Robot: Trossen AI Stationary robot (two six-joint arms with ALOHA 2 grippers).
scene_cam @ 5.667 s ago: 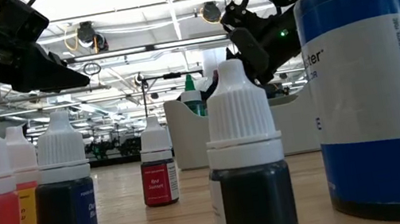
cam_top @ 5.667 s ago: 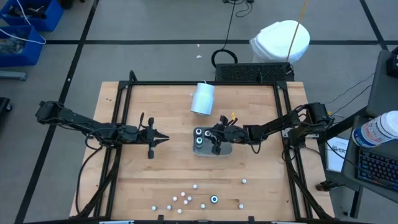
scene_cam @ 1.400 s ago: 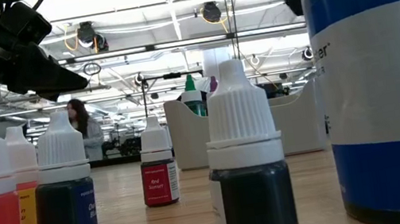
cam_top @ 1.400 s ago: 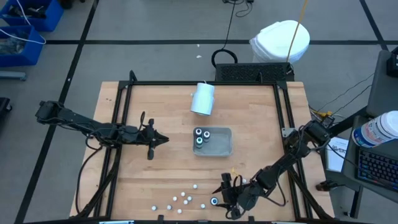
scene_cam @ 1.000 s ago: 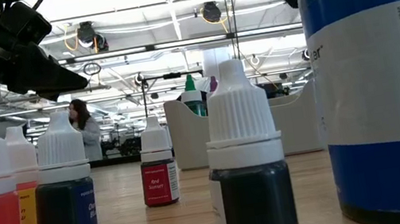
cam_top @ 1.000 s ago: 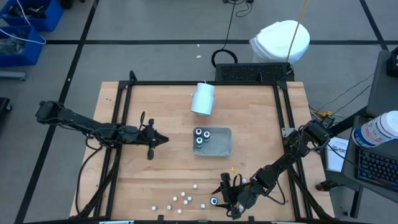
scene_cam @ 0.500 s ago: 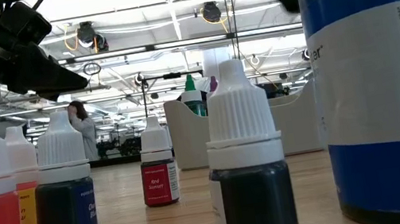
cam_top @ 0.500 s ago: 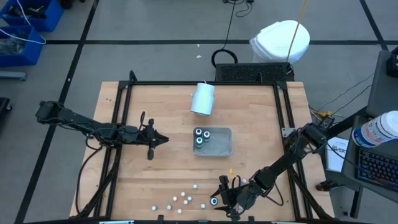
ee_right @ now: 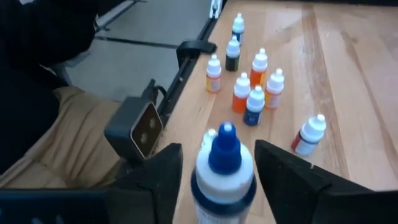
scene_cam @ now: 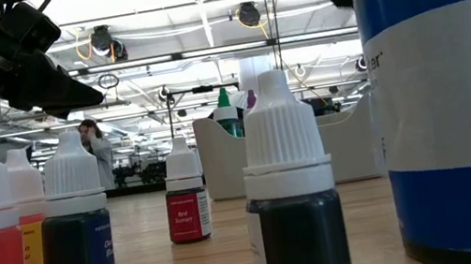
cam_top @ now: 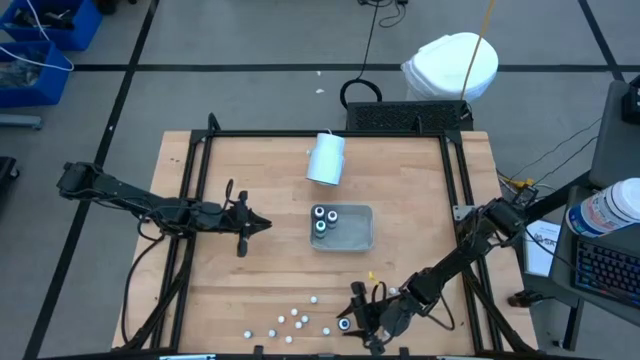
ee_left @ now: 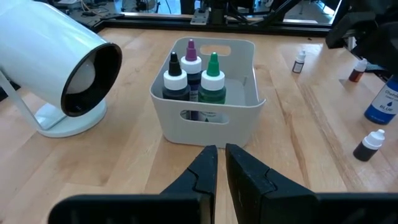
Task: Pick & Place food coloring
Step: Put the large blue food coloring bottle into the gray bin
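The food coloring is several tiny white-capped bottles standing near the table's near edge (cam_top: 290, 320), shown close in the right wrist view (ee_right: 249, 87) and the low view (scene_cam: 76, 233). Three more stand in the pale tray (cam_top: 358, 228), with black, purple and green tips (ee_left: 189, 78). My right gripper (cam_top: 352, 320) is open at the near edge, one finger on either side of a larger blue bottle (ee_right: 224, 165) that stands on the table. My left gripper (cam_top: 262, 224) is shut and hovers left of the tray (ee_left: 211, 118). My right gripper has one finger (ee_right: 163, 177) and the other (ee_right: 283, 180) level on either side of the blue bottle's white cap (ee_right: 214, 180). Narrow gaps seem to show, and I cannot tell whether either finger touches it.
A pale blue-white cylinder (cam_top: 325, 158) lies on its side on a small stand beyond the tray, open end toward my left gripper (ee_left: 90, 78). Two bottles stand apart on the right (cam_top: 392, 292). A black frame rails the table (cam_top: 300, 133). A small camera sits at the near edge (ee_right: 137, 127).
My right gripper has moved from over the tray to the near edge, bringing its fingers about the blue bottle. In the low view that bottle has shifted slightly. My left arm has kept still.
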